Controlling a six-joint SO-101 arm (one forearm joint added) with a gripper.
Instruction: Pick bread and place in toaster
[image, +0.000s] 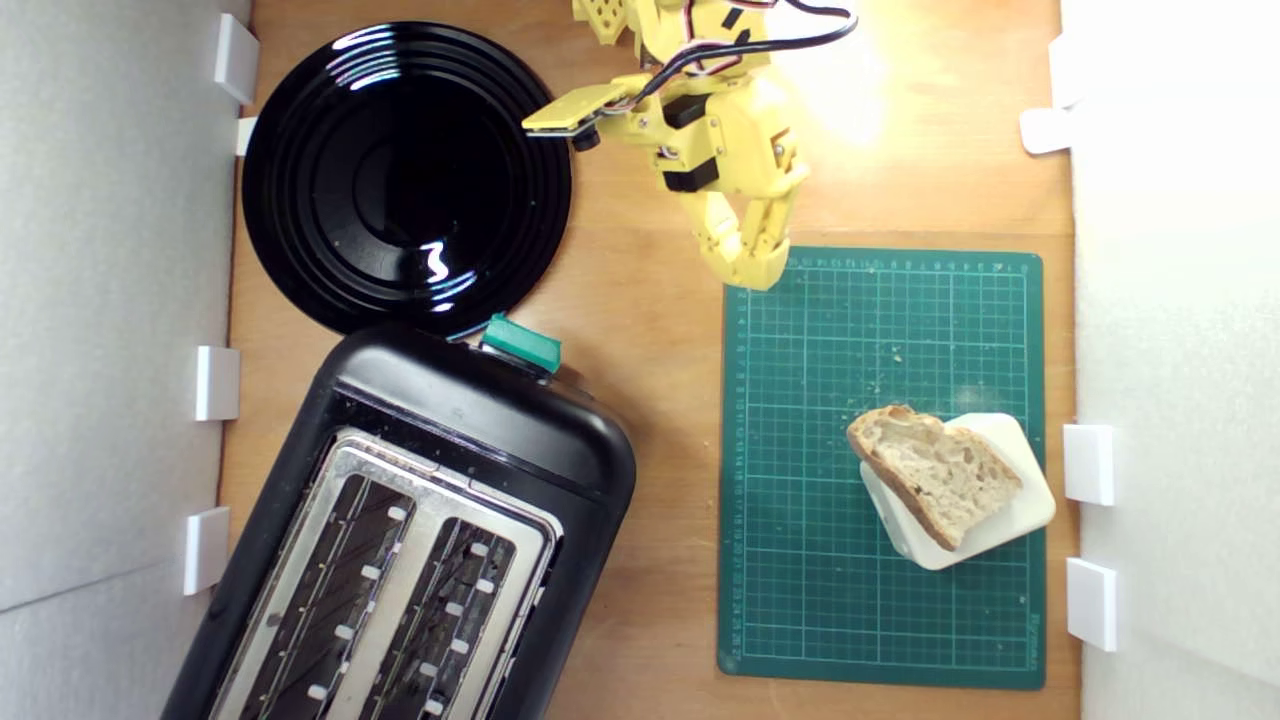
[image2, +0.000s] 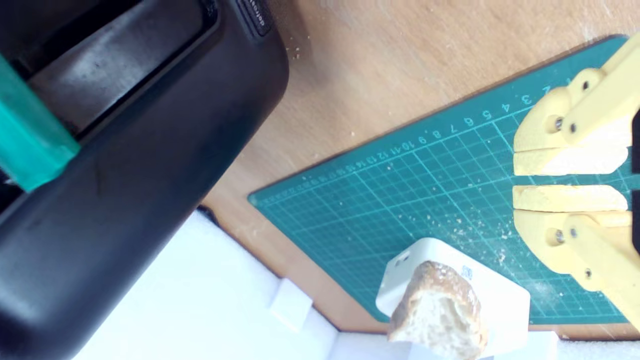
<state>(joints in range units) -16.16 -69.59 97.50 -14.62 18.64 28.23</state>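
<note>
The claw (image: 752, 272), nearly closed and empty, hovers at the green cutting mat's (image: 800, 600) corner; diagonally across it, the sourdough half-slice (image: 935, 470) lies on a white block (image: 1010, 510), well apart.

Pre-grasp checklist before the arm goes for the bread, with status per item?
1. Gripper empty: ok. Nothing between the fingers; the wrist view shows only a thin gap, so they need opening first.
2. Bread reachable: ok. It lies on the white block on the green mat, one end overhanging the block, nothing on top of it.
3. Gripper over the bread: not ok. It hangs at the mat's far corner, apart from the bread.
4. Toaster slots free: ok as far as seen. Both look empty; their lower ends are cut off by the exterior view.
5. Toaster lever up or down: cannot tell.
6. Black plate clear of the path: ok; it sits on the arm's side of the toaster, away from the bread.
</note>
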